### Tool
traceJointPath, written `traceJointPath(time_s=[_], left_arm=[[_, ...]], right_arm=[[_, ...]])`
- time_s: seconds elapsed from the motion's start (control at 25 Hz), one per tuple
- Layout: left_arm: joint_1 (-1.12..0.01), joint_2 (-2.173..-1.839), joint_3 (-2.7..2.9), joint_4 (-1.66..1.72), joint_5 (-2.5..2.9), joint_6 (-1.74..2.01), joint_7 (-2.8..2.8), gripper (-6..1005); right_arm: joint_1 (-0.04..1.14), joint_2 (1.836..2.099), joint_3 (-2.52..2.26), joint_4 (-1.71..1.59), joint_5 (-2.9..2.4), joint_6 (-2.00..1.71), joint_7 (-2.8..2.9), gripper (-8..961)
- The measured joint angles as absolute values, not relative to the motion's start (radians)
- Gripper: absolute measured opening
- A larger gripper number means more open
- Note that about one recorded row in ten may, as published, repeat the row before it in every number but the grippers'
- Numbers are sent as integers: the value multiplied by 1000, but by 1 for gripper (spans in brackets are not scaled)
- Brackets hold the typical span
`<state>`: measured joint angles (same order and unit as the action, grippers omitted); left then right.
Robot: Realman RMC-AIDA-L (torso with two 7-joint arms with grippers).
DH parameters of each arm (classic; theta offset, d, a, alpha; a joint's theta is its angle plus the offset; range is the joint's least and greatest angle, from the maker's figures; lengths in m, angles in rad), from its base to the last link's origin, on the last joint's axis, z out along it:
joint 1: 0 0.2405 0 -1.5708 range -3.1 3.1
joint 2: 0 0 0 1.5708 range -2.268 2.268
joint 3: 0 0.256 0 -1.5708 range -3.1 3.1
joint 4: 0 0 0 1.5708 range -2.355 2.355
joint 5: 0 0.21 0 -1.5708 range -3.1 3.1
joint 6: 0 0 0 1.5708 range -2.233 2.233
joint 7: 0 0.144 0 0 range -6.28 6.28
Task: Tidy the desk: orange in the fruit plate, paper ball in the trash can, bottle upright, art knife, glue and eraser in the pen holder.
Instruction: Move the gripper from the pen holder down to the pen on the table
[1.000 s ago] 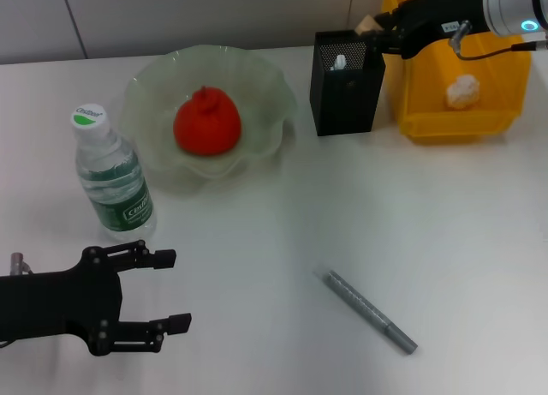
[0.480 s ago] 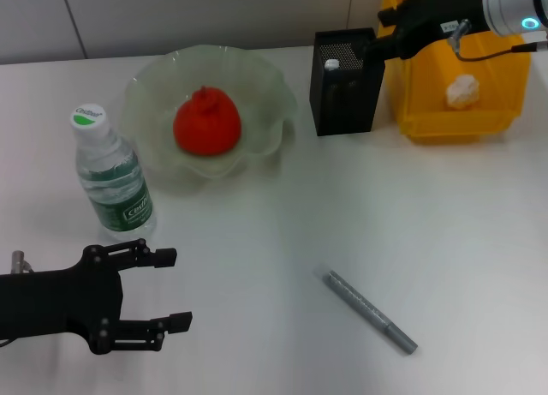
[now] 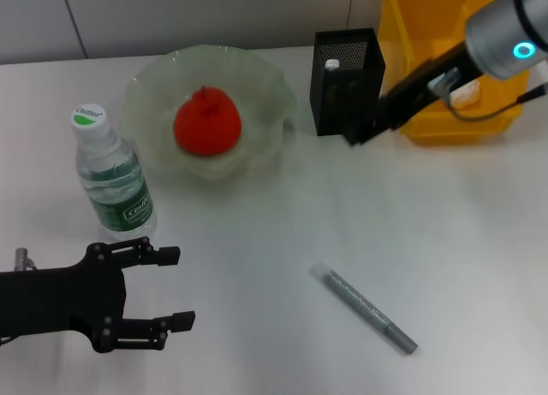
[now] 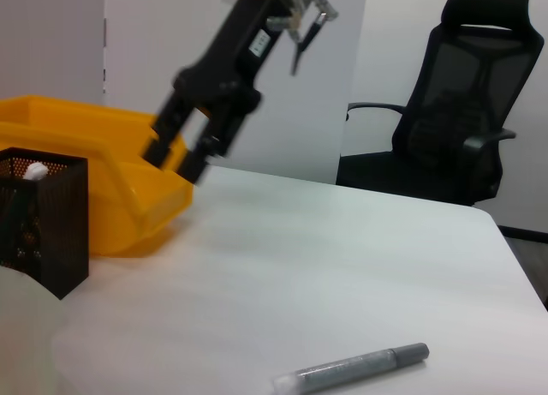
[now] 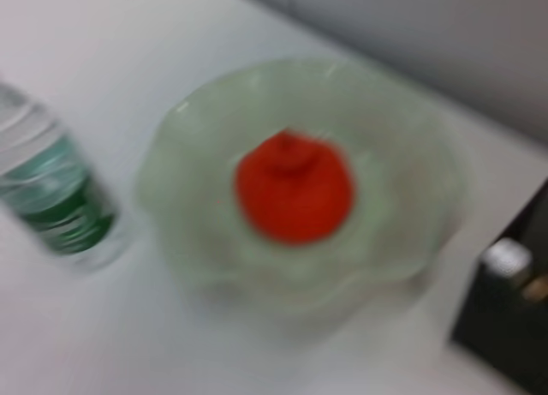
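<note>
- Art knife (image 3: 366,308): slim grey stick lying flat on the white worktop (image 3: 445,241), at about 5 o'clock of the head view, well apart from everything else; tip toward 10 o'clock.
- Handling, as a judgement: light, stiff, smooth-sided, liable to roll or skid; best pinched across the middle of the barrel.
- Right claw (image 3: 361,131): at 1 o'clock, just beside the pen holder (image 3: 345,80), low over the worktop; fingers apart in the left wrist view, holding nothing.
- Left claw (image 3: 167,288): at 8 o'clock, fingers apart, empty, near the upright bottle (image 3: 112,178).
- Orange (image 3: 206,122) inside the fruit plate (image 3: 257,78) at 11 o'clock; yellow trash can (image 3: 419,104) at 2 o'clock.
- Surroundings: plain pale wall behind; black office chair (image 4: 458,112) beyond the far edge of the worktop.
</note>
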<state>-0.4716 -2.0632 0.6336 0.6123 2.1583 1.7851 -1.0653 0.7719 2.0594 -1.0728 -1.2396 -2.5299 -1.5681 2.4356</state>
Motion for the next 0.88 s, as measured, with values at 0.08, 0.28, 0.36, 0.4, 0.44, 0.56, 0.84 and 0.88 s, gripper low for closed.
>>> traceJointPath(time_s=[0.08, 0.28, 0.36, 0.4, 0.44, 0.56, 0.84, 0.88], left_arm=[[-472, -2064, 641, 612, 2158, 1785, -1065, 840], [-473, -2065, 653, 612, 2158, 1785, -1065, 840], [-473, -2065, 653, 612, 2158, 1785, -1065, 840], [-473, -2065, 654, 612, 2158, 1785, -1064, 840], [-473, -2065, 655, 612, 2158, 1785, -1064, 840], [-473, -2065, 664, 612, 2158, 1785, -1064, 840], [-473, -2064, 668, 612, 2158, 1783, -1063, 840], [-472, -2064, 668, 612, 2158, 1783, -1062, 840]], right_arm=[[792, 2060, -1086, -1222, -2530, -1615, 2493, 685], [854, 2061, -1128, -1109, -2535, -1680, 2580, 685], [882, 2063, -1166, -1050, -2550, -1682, 2609, 685], [896, 2067, -1189, -1020, -2562, -1678, 2621, 685], [911, 2072, -1213, -990, -2573, -1670, 2629, 685], [947, 2085, -1298, -919, -2580, -1635, 2656, 684], [972, 2092, -1486, -870, -2534, -1555, 2737, 684], [972, 2092, -1500, -869, -2525, -1545, 2744, 684]])
